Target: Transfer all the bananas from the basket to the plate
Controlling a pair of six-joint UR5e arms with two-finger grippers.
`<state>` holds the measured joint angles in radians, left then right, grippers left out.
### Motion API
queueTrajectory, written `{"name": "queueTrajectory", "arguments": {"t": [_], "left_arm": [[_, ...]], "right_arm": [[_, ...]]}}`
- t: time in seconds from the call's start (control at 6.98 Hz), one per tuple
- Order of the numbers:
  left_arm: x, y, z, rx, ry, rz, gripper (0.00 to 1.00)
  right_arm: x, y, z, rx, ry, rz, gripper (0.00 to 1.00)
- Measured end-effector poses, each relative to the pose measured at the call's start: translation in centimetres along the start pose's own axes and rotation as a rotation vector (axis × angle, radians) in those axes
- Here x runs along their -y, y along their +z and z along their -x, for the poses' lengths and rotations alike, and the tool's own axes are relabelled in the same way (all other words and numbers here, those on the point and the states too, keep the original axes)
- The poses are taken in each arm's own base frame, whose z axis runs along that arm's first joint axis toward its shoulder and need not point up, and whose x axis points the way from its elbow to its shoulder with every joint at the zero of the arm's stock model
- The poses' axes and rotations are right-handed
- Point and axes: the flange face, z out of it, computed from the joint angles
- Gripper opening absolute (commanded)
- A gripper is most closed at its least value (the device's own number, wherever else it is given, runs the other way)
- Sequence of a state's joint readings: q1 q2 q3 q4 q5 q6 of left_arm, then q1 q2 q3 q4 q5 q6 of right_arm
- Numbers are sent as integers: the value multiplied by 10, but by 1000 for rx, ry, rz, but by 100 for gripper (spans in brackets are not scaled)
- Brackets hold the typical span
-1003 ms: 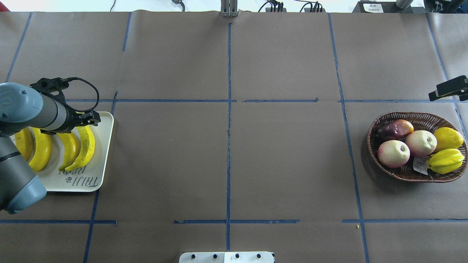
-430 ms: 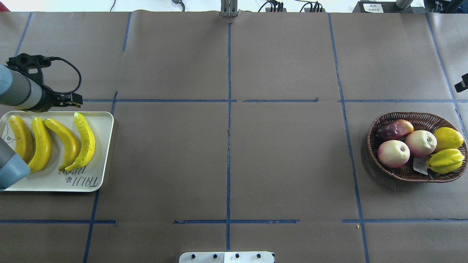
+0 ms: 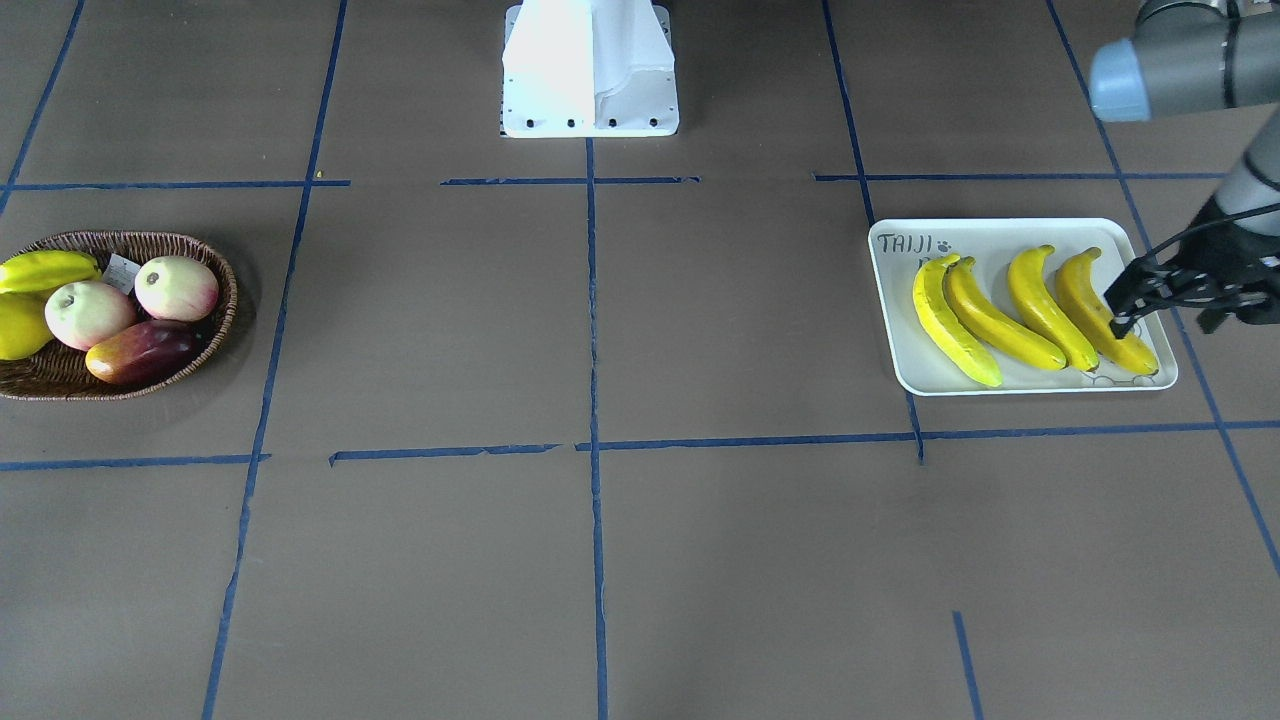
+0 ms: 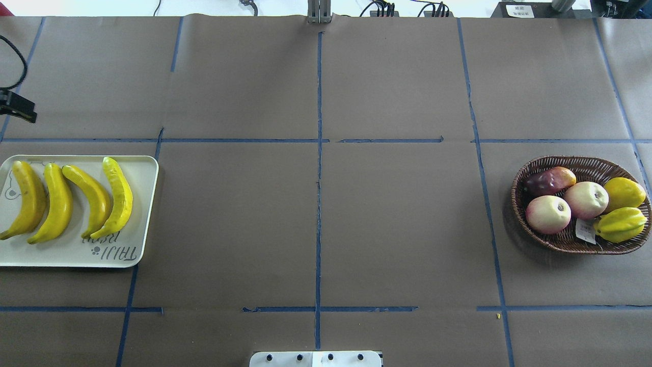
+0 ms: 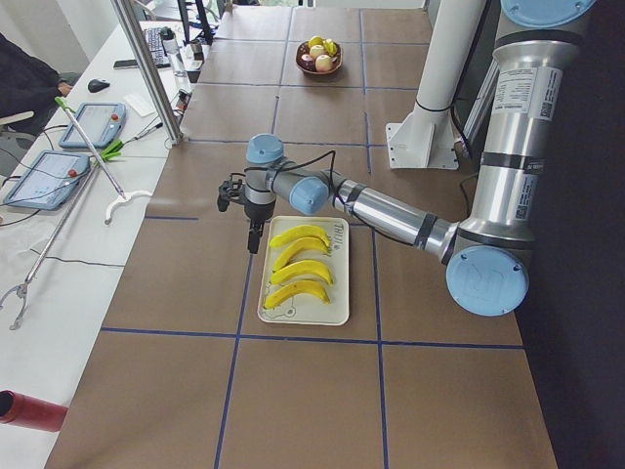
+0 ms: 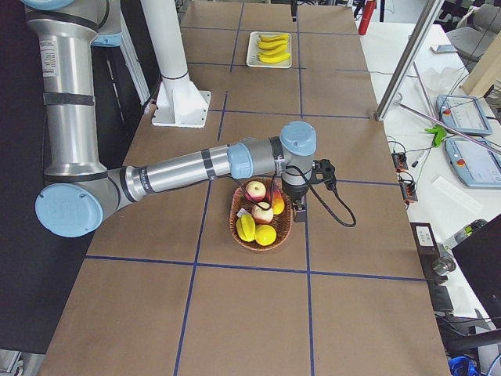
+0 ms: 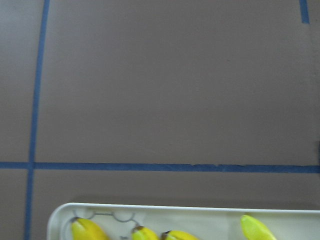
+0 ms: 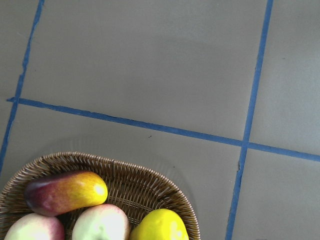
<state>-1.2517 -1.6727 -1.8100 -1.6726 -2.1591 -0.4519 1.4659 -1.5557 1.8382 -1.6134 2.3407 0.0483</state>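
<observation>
Pulled back toward upper left, jaw gap unclear, left gripper (image 4: 28, 113) clears white rectangular tray (image 4: 139, 193) holding four curved yellow bananas (image 4: 58, 204), delivery seemingly done.

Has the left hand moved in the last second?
Yes. The left hand has left the plate, crossing the blue tape line toward the overhead view's upper-left edge.

- plate (image 4: 145, 204): at desk's left end, about midway between robot's edge and operators' edge
- four bananas (image 4: 58, 204): on plate, side by side in one row
- basket (image 4: 586, 162): at desk's right end, well apart from plate
- in basket: two apples (image 4: 548, 214) in the middle, touching; mango (image 4: 550, 179) behind them on operators'-edge side; lemon (image 4: 624, 192) and star fruit (image 4: 620, 224) on right-edge side
- left gripper (image 5: 252, 239): just past plate's operators'-edge side
- right gripper (image 6: 300, 213): by basket's operators'-edge side
</observation>
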Motion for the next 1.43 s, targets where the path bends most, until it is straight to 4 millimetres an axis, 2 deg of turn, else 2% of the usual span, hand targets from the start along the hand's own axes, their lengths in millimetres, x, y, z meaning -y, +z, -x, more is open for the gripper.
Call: {"name": "queueTrajectory", "arguments": {"t": [0.14, 0.29, 0.43, 0.57, 0.72, 1.0, 1.43], "left_arm": [[2, -24, 45, -16, 35, 35, 100], [1, -38, 87, -19, 40, 65, 100], [-2, -38, 123, -17, 20, 93, 100], [-5, -29, 157, -15, 4, 120, 100], [-9, -17, 182, -16, 3, 141, 100], [-24, 0, 203, -94, -31, 168, 100], [-41, 12, 210, -171, -67, 185, 100]], "right_arm": [[-2, 3, -6, -1, 5, 4, 100], [-10, 9, -13, 1, 23, 19, 100], [-23, 17, -20, 18, 47, 39, 100], [-33, 19, -25, 64, 73, 48, 100], [-40, 17, -30, 111, 98, 46, 100], [-44, 16, -35, 139, 116, 43, 100], [-50, 26, -47, 138, 141, 64, 100]]}}
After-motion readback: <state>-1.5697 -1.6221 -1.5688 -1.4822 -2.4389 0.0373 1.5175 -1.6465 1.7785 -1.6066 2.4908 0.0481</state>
